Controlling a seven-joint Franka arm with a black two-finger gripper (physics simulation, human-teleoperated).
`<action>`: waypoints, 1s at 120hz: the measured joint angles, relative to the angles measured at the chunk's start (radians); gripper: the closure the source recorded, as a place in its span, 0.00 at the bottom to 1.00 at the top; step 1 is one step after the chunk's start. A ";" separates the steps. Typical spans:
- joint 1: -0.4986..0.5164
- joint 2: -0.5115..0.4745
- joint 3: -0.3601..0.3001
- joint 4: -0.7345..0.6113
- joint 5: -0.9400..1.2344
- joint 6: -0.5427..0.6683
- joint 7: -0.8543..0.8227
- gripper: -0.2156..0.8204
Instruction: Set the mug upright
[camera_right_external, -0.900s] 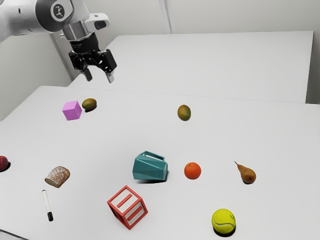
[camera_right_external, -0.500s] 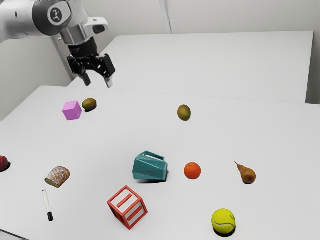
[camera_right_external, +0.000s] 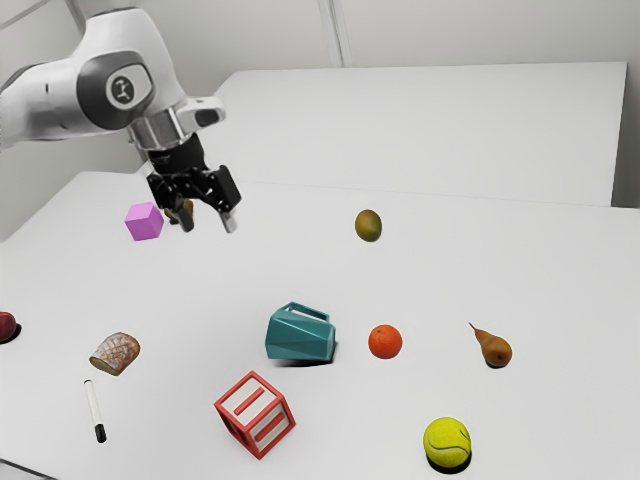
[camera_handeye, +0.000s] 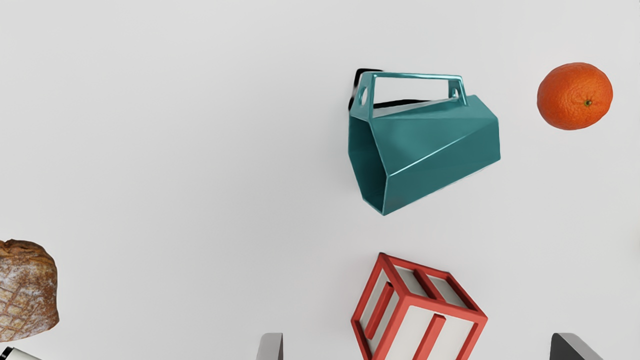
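My claw (camera_right_external: 209, 227) hangs open in the upper left of the exterior view, its 2 fingers (camera_handeye: 270, 347) spread wide with nothing gripped; I judge that gap useful for fitting around a wall or handle. The mug (camera_right_external: 300, 337) lies on its side on the table (camera_right_external: 220, 275), a little below the center of the exterior view, so it is not upright as it lies. I read its rest as steady, since the flat facets of its body would keep it from rolling as a round cup might. Its mouth (camera_handeye: 368, 162) faces the exterior view's left, and its base faces the orange (camera_right_external: 385, 342), just beside it on the right. The handle (camera_handeye: 417, 76) juts away from the red-framed block (camera_right_external: 255, 414), which sits near the mug, lower in the exterior view. To stand it up, I would have to bring the mouth end up and the base down, and the 2 neighbors leave modest room: a wide swing could nudge the orange or knock the block. A grip close to the mouth should give me better leverage, though the slanted walls could slide in my fingers.
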 joint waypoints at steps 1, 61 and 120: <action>0.000 -0.001 0.000 -0.007 -0.003 0.005 0.000 0.23; 0.011 -0.010 0.016 -0.308 -0.217 0.283 0.068 0.23; 0.012 0.040 0.025 -0.405 -0.423 0.455 0.211 0.23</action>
